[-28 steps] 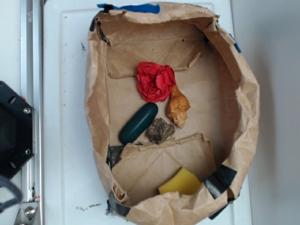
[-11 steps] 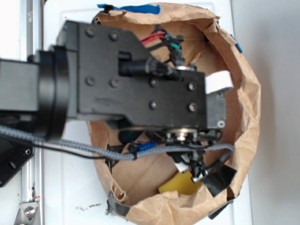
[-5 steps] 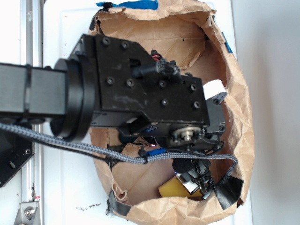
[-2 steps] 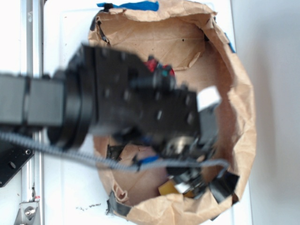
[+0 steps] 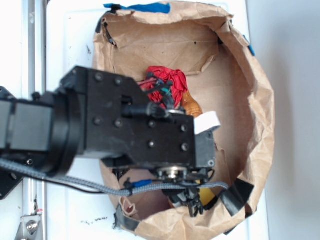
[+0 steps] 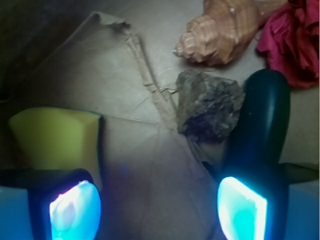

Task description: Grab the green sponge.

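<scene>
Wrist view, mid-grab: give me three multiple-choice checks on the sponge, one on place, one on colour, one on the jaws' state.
1. In the wrist view, where is the green sponge relative to the gripper?
A. Just above the left-hand fingertip in the image
B. Centred between the fingertips
C. Beside the seashell

2. What colour does the sponge show?
A. Red
B. Yellow
C. Dark green

3. How do the jaws stand?
A. Shut on the sponge
B. Shut on the rock
C. Open, holding nothing

Answers:
1 A: the sponge sits at the image's left edge, with bare brown paper in the gap.
2 B: its faces are pale yellow.
3 C: the two lit fingertips stand wide apart with only paper between them.
</scene>
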`<state>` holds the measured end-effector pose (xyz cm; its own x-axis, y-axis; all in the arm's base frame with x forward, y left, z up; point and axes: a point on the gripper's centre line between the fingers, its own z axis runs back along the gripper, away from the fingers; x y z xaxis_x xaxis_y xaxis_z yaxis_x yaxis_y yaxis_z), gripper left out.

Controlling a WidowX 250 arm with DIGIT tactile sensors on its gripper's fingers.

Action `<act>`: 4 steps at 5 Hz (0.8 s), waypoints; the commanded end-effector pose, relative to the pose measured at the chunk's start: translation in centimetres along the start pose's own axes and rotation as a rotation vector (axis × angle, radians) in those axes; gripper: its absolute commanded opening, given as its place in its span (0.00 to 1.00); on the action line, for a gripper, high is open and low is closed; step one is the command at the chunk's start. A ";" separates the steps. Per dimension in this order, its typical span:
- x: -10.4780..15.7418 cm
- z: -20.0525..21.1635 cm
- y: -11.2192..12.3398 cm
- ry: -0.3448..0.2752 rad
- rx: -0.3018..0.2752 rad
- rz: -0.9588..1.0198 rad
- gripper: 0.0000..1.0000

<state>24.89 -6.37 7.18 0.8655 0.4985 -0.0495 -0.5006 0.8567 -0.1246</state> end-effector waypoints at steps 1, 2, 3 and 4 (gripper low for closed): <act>0.5 -0.3 -2.7 -0.076 -0.119 0.026 1.00; 0.5 -1.0 -3.8 -0.072 -0.114 0.031 1.00; -0.1 -1.4 -4.5 -0.053 -0.108 0.033 1.00; -0.5 -1.4 -5.3 -0.047 -0.110 0.027 1.00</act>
<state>26.47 -10.17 5.27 0.8341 0.5504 -0.0365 -0.5467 0.8162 -0.1867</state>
